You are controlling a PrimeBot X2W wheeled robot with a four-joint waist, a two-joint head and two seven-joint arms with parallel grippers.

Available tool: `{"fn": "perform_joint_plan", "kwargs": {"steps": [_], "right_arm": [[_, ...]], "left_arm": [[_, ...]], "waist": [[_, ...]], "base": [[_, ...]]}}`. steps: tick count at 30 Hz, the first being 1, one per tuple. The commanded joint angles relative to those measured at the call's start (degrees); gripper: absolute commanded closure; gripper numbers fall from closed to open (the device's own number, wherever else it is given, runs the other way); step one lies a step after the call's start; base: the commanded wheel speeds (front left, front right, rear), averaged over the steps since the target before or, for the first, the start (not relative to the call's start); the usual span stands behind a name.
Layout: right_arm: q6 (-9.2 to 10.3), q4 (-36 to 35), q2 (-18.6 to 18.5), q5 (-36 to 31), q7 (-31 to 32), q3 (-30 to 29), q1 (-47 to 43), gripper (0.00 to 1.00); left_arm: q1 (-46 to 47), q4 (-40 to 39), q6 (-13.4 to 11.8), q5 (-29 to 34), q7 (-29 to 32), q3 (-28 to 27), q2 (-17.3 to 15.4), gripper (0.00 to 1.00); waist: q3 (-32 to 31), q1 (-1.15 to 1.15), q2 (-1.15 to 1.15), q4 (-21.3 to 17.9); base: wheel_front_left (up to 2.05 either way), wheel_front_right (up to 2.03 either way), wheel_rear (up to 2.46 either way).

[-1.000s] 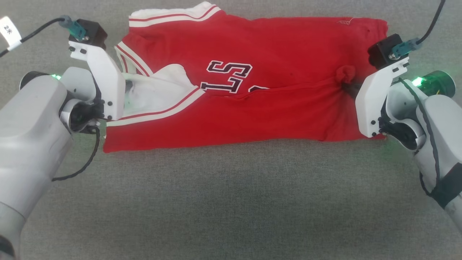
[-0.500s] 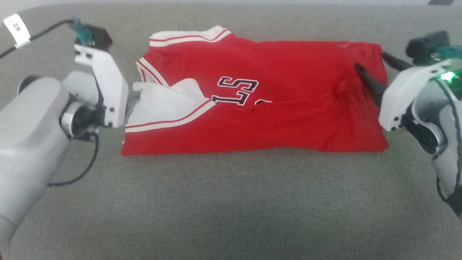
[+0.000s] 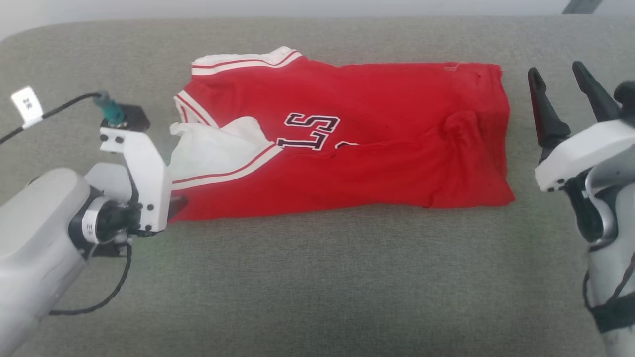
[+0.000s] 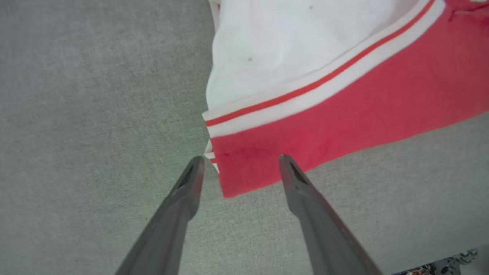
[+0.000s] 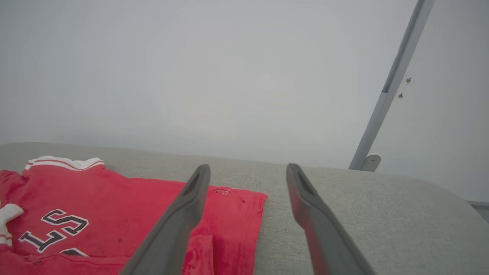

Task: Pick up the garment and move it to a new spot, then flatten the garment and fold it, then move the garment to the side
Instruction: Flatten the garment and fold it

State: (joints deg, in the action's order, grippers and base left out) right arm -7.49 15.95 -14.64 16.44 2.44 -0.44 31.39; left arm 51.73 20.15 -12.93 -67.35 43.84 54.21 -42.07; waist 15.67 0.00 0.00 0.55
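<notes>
Now your red jersey-style shirt with white sleeves and striped trim (image 3: 357, 148) lies folded into a long band on the grey fabric-covered bench (image 3: 317, 277). It sits toward the far edge and runs side to side. Its collar and sleeves point to the bench's left end and its hem to the right end. One white sleeve lies on top of the red cloth at the left. The dark, white-outlined chest characters show near the middle, with their lower part tucked under a fold.

Your left gripper (image 4: 240, 157) sits at the shirt's near-left corner with its two dark fingers spread. In the left wrist view that red corner lies between the tips. One tip is just beside the striped trim and the other is at the shirt's near edge. You cannot tell whether either tip touches the cloth, and nothing is pinched.

Your right gripper (image 3: 555, 69) stands just off the shirt's right edge. Its fingers are spread, empty and apart from the cloth. In the right wrist view they point across the bench toward a pale wall and a slanted grey metal bar (image 5: 389, 88).
</notes>
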Motion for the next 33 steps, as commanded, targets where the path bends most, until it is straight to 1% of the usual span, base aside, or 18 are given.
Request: {"fn": "perform_joint_plan", "kwargs": {"steps": [1,5,9,11,12,13,14,15,18,23,29,30,33], "right_arm": [[-0.01,-1.69,1.16,-0.74,0.81,-0.77,-1.39,0.0],[-0.01,-6.52,3.58,-2.56,3.9,-2.85,-4.82,0.0],[-0.01,-9.73,4.83,-2.27,7.97,-3.06,-7.85,0.0],[-0.01,-10.5,5.08,-1.16,10.72,-2.94,-9.01,0.0],[-0.01,-10.88,4.79,-0.83,12.25,-2.51,-9.56,0.0],[-0.01,-11.1,4.87,-0.08,13.86,-2.49,-10.02,0.0],[-0.01,-11.1,4.87,-0.08,13.86,-2.49,-10.02,0.0],[-0.01,-11.11,5.05,0.46,15.67,-2.64,-10.42,0.0],[-0.01,-11.33,4.86,1.67,20.74,-2.37,-11.05,0.0],[-0.01,-10.69,5.06,2.51,30.0,-2.55,-10.39,0.0],[-0.01,-8.4,5.32,0.45,41.62,-4.17,-8.4,0.0],[-0.01,-8.11,5.04,0.09,43.14,-4.01,-8.03,0.0],[-0.01,-6.53,5.76,-0.34,46.72,-4.12,-7.37,0.0]], "left_arm": [[-1.07,-0.25,-0.75,-0.62,-0.27,-0.63,-0.48,0.0],[-2.98,0.1,-1.77,-2.56,-1.32,-1.75,-0.58,0.0],[-4.24,2.68,-1.6,-3.83,-2.91,-2.9,0.3,0.0],[-4.57,3.95,-0.99,-4.83,-3.19,-3.45,1.03,0.0],[-4.62,4.64,-0.61,-5.1,-3.49,-3.56,1.36,0.44],[-4.52,5.08,0.09,-5.29,-3.83,-3.7,1.7,0.71],[-4.52,5.08,0.09,-5.29,-3.83,-3.7,1.7,0.71],[-4.43,5.47,0.75,-5.45,-4.06,-3.7,2.01,1.0],[-4.1,6.7,1.93,-5.71,-3.91,-3.41,3.01,1.0],[-3.19,8.14,3.12,-5.6,-3.98,-3.17,4.48,1.0],[-2.31,9.84,4.45,-5.42,-4.99,-3.05,6.57,1.0],[-2.17,10.07,4.59,-5.32,-5.05,-2.93,6.92,1.0],[-1.95,10.98,5.21,-5.05,-5.38,-2.69,7.79,1.0]], "waist": [[0.42,0.0,0.0,-0.66],[1.22,0.0,0.0,-1.61],[1.93,0.0,0.0,-2.16],[2.18,0.0,0.0,-2.32],[2.29,0.0,0.0,-2.36],[2.4,0.0,0.0,-2.37],[2.4,0.0,0.0,-2.37],[2.49,0.0,0.0,-2.35],[2.81,0.0,0.0,-1.99],[3.68,0.0,0.0,-0.78],[4.95,0.0,0.0,1.01],[5.18,0.0,0.0,1.36],[5.67,0.0,0.0,2.11]], "base": [[0.0,0.0,0.0],[0.0,0.0,0.0],[0.0,0.0,0.0],[0.0,0.0,0.0],[0.0,0.0,0.0],[0.0,0.0,0.0],[0.0,0.0,0.0],[0.0,0.0,0.0],[0.0,0.0,0.0],[0.0,0.0,0.0],[0.0,0.0,0.0],[0.0,0.0,0.0],[0.0,0.0,0.0]]}}
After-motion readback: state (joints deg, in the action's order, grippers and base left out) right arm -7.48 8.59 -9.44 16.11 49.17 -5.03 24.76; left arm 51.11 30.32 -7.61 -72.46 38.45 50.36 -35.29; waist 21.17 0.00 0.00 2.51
